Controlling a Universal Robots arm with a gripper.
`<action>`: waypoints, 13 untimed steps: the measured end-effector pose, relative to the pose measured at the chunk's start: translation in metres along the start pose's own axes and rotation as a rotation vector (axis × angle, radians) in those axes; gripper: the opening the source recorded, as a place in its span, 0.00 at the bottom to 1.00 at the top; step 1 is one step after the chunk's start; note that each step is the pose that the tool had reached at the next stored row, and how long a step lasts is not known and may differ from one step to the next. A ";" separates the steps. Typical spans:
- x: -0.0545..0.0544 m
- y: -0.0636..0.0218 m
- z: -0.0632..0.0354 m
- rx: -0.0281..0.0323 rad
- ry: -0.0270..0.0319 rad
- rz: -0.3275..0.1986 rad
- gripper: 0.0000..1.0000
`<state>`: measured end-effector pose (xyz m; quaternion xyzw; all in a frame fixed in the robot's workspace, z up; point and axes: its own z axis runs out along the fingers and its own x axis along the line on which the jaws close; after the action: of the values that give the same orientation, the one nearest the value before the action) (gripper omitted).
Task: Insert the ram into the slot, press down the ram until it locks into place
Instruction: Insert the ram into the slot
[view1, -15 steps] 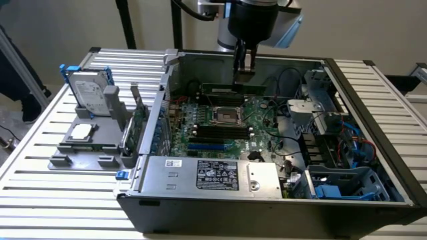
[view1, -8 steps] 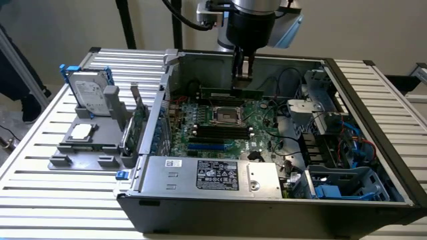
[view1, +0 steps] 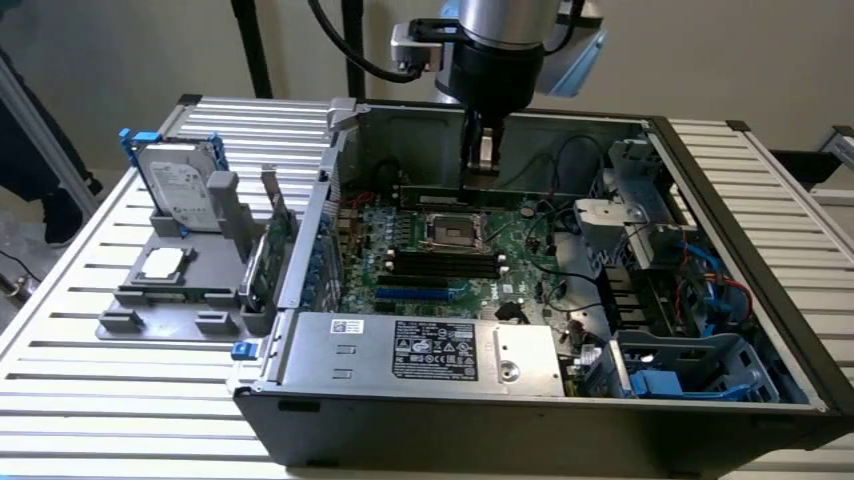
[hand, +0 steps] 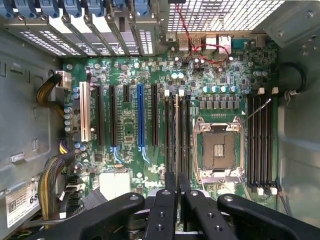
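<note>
Case open, empty jaws over a slot.
They hang above that slot beside the CPU socket, the narrow gripper shut on nothing. Any skew, and pressing could jam the ram or miss the clips.

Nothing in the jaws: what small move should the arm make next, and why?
Probably lower them straight down a little, to press on the ram. The jaws are shut on nothing and hang above the motherboard; in the wrist view they are near the black slot beside the CPU socket.
</note>
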<state>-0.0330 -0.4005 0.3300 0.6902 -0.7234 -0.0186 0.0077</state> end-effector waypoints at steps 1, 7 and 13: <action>0.000 0.0000 0.0018 0.0001 -0.0001 0.000 0.13; 0.000 -0.0002 0.0127 0.0001 -0.0001 0.000 0.13; 0.001 -0.0006 0.0236 0.0000 0.0000 0.000 0.13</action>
<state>-0.0333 -0.4008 0.3063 0.6901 -0.7234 -0.0186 0.0077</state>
